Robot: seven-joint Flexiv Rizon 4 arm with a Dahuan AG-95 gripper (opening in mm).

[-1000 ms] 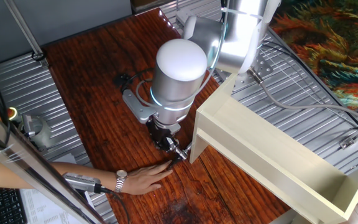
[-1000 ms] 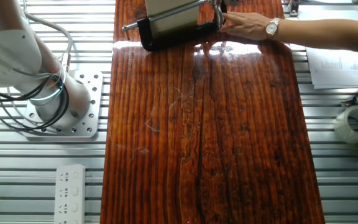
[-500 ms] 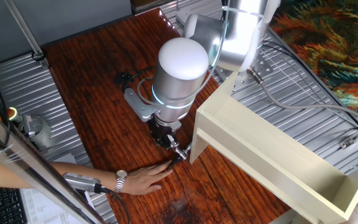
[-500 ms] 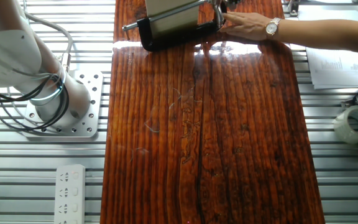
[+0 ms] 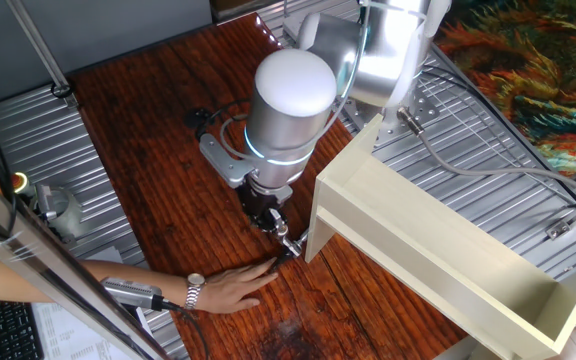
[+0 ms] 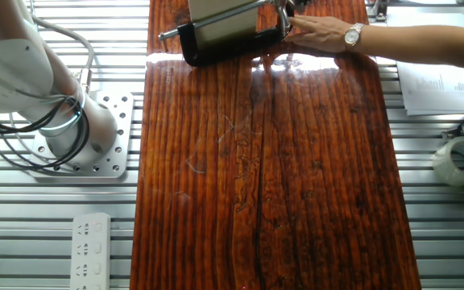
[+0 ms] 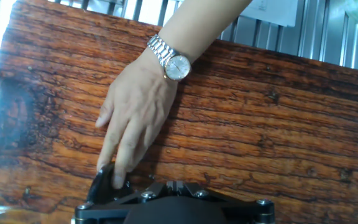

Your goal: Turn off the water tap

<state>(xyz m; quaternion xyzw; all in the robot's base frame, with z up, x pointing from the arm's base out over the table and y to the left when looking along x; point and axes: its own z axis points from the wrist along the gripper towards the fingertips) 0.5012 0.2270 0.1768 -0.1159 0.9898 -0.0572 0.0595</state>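
Gripper (image 5: pixel 271 222) low over tap (image 5: pixel 290 245) beside box (image 5: pixel 438 255); finger spread unreadable. Person's hand (image 7: pixel 132 121) flat on desk (image 6: pixel 296 177).

A dark reddish wooden board (image 6: pixel 272 177) lies over a ribbed metal tabletop (image 6: pixel 441 242), and a long cream box (image 5: pixel 448 250), open along one side, rests across the board's edge and the metal. A black C-clamp (image 6: pixel 216 44) grips the end of that box at the top of the board. Off the board sit a white power strip (image 6: pixel 91 250), a roll of tape (image 6: pixel 461 159) and some printed papers (image 6: pixel 437 76).
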